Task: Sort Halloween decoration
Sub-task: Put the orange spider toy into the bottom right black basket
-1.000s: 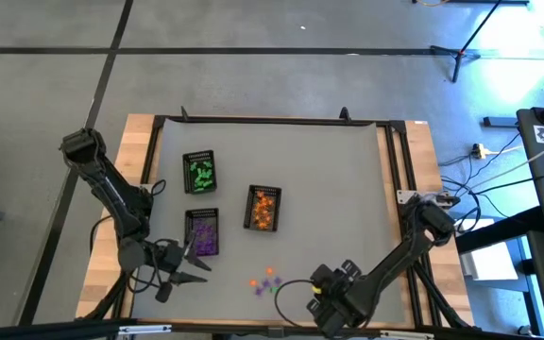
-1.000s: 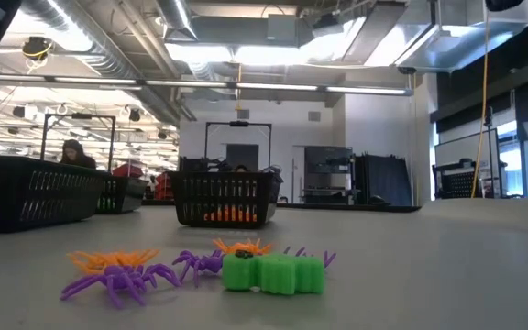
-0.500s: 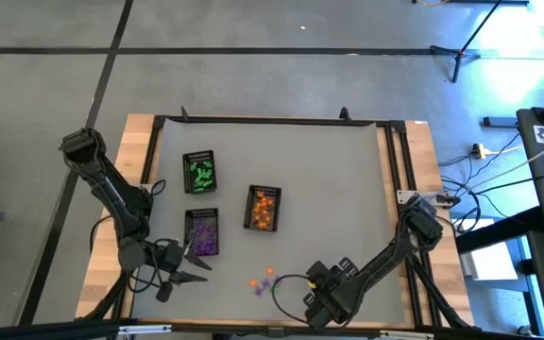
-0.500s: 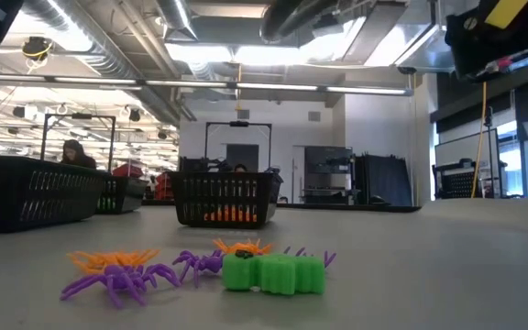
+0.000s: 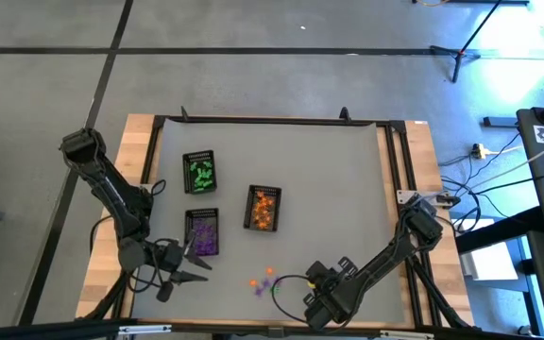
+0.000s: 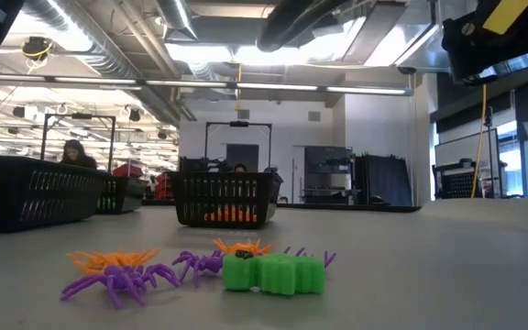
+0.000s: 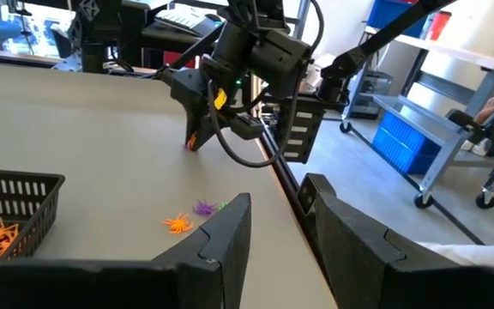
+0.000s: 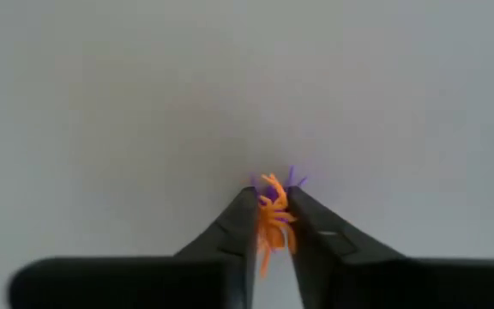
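Right wrist view shows the right gripper (image 8: 273,225) pinching an orange spider (image 8: 273,216). The left gripper (image 7: 277,225) waits half open by the purple tray (image 5: 202,232).

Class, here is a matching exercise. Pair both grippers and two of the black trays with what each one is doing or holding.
Column one:
1. left gripper
2. right gripper
3. tray farthest from both grippers
4. tray nearest the table's middle

Column two:
A. holds green trinkets
B. closed on an orange spider
C. open and empty, beside the purple tray
D. holds orange trinkets

Pairs: 1-C, 2-B, 3-A, 4-D
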Robot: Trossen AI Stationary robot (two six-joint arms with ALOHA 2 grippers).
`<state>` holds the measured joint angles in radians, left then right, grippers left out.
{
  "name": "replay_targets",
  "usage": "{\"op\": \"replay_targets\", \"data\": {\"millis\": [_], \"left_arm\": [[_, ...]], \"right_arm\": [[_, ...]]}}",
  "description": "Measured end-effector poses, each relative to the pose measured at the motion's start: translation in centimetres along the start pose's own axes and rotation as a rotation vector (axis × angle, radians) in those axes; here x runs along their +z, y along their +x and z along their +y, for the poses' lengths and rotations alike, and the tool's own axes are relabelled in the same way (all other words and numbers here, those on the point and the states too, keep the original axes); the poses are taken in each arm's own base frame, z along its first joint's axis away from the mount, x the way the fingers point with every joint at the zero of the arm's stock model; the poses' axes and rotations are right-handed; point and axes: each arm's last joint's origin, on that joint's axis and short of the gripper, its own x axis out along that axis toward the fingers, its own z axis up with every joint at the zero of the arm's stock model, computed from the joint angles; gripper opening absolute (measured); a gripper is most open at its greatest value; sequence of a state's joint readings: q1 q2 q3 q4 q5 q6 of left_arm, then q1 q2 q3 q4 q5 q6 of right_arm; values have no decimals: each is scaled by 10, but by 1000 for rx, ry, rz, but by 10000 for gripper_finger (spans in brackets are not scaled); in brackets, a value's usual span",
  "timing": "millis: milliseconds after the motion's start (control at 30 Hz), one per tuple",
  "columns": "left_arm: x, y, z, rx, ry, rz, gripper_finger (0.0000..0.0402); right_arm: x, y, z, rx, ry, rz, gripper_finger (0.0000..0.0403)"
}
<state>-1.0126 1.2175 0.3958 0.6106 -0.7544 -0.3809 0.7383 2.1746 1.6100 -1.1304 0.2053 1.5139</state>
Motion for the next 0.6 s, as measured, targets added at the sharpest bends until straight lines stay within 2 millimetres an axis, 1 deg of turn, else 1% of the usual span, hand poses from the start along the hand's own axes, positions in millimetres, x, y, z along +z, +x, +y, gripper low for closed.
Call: {"op": "replay_targets", "data": {"millis": [100,200,300,367,500,600], "left_arm": [[0,0,0,10,0,-4,125],[0,0,1,15,3,-2,125],[-1,0,1,17,6,0,125],[-1,0,1,21,8,1,125],[0,1,3,30,9,1,125],[0,3,5,43,12,3,125]], "right_arm": [[0,-2,0,6,0,-3,25],[1,-4,-1,13,0,-6,10],[3,-11,0,29,4,-25,10],[5,-18,2,47,7,-56,18],[12,-34,8,87,2,-141,30],[21,-45,12,116,5,-227,31]]}}
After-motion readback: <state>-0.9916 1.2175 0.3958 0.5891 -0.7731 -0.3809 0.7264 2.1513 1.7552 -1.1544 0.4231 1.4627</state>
